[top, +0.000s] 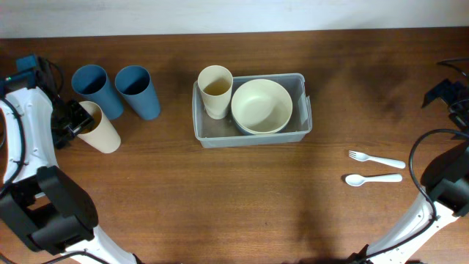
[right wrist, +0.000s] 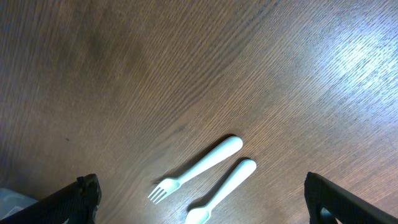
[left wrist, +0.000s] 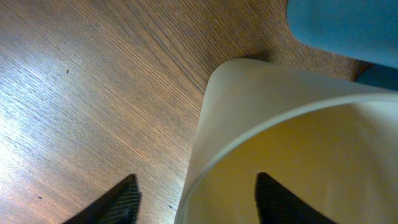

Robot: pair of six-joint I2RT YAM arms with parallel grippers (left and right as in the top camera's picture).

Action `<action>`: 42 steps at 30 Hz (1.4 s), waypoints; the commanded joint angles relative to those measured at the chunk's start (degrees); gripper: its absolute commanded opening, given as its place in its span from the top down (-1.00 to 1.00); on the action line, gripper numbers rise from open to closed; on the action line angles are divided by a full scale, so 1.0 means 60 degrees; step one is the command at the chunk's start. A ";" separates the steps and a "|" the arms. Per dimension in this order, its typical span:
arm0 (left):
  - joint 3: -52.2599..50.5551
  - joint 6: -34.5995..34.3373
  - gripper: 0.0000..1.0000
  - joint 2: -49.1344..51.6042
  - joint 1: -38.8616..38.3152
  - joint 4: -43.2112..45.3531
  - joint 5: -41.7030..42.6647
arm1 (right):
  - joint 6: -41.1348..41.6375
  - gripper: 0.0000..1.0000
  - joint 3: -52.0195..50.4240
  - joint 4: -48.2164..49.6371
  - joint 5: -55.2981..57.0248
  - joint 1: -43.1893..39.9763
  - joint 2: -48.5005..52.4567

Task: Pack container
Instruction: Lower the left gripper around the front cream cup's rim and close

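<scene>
The clear container (top: pixel 249 139) stands at the table's middle. It holds an upright cream cup (top: pixel 216 89) and a cream bowl (top: pixel 261 105). At the far left a second cream cup (top: pixel 101 130) stands upright. My left gripper (top: pixel 73 123) is at its mouth. In the left wrist view the cup (left wrist: pixel 280 124) fills the lower right of the frame, and the open gripper (left wrist: pixel 193 199) straddles its rim, one finger inside and one outside. My right gripper (top: pixel 443 92) is open and empty at the far right; in its wrist view the gripper (right wrist: pixel 200 180) hovers high above the table.
Two blue cups (top: pixel 95 86) (top: pixel 139 89) stand just behind the left cream cup; one shows in the left wrist view (left wrist: pixel 342 25). A white fork (top: pixel 377 158) (right wrist: pixel 199 167) and a white spoon (top: pixel 372 178) (right wrist: pixel 224 190) lie side by side right of the container.
</scene>
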 commanded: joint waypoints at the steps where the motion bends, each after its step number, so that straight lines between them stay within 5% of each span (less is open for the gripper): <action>1: -0.0040 -0.0018 0.01 -0.0117 0.0025 -0.0055 -0.0102 | 0.0109 -0.98 -0.0062 0.0004 0.0018 0.0025 -0.0350; 7: -0.0095 -0.0018 0.31 -0.0117 0.0025 -0.0058 -0.0029 | 0.0109 -0.98 -0.0062 0.0004 0.0018 0.0025 -0.0350; 18: -0.0444 -0.0015 0.43 -0.0106 0.0025 0.0120 -0.0040 | 0.0113 -0.98 -0.0062 0.0004 0.0018 0.0025 -0.0350; 22: -0.0444 -0.0018 0.89 -0.0106 0.0025 0.0127 -0.0036 | 0.0113 -0.98 -0.0062 0.0004 0.0018 0.0025 -0.0350; 33: -0.0248 0.0091 0.97 -0.0153 0.0025 0.0007 -0.0047 | 0.0109 -0.98 -0.0062 0.0004 0.0018 0.0025 -0.0350; 42: 0.1508 0.0084 0.97 -0.0590 0.0025 -0.2408 -0.0820 | 0.0109 -0.97 -0.0062 0.0004 0.0018 0.0025 -0.0350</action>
